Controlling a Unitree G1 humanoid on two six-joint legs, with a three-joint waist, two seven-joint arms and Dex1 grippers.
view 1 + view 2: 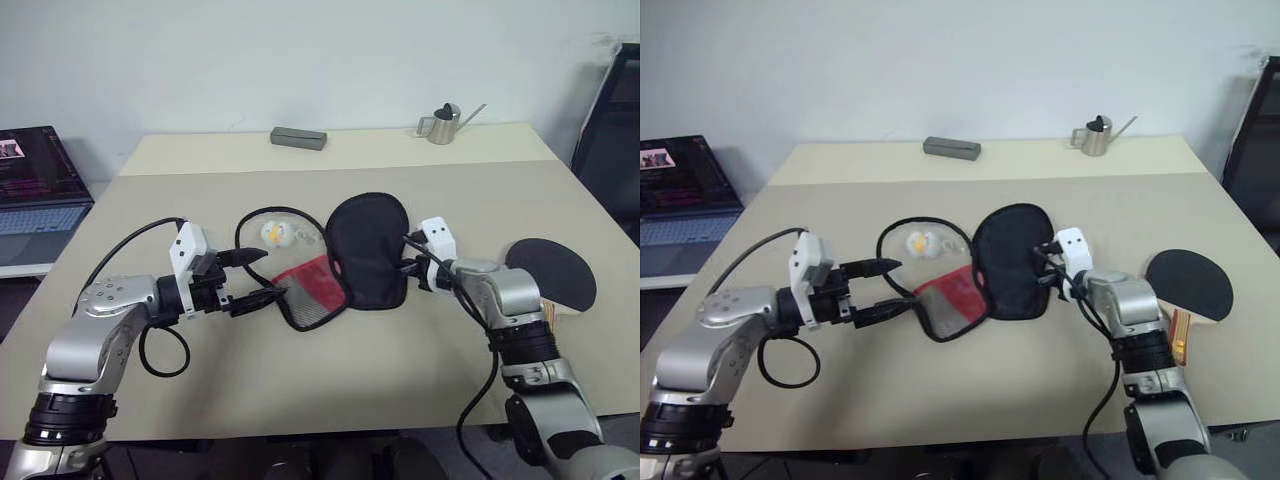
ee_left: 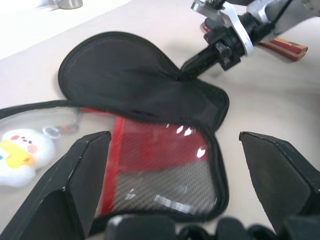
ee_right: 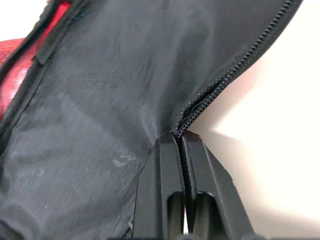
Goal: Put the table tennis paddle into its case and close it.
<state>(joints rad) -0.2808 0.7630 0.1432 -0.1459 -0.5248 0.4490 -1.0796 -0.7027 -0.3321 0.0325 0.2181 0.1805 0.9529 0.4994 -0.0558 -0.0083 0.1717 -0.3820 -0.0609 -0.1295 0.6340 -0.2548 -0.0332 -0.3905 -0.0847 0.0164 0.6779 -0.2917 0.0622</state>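
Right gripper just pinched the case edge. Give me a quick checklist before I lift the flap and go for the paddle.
1. Right gripper shut on the case at its zipper edge: ok, fingers pressed together on the black fabric.
2. Left gripper open and free: ok, jaws wide apart at the red mesh panel, holding nothing.
3. Case unzipped: ok, black flap lies folded open.
4. Paddle reachable: cannot tell; it lies outside the case, on the table beyond the right arm.
5. Duck charm clear of the opening: cannot tell; it lies at the case's clear window.
6. Inside of case free of objects: cannot tell.
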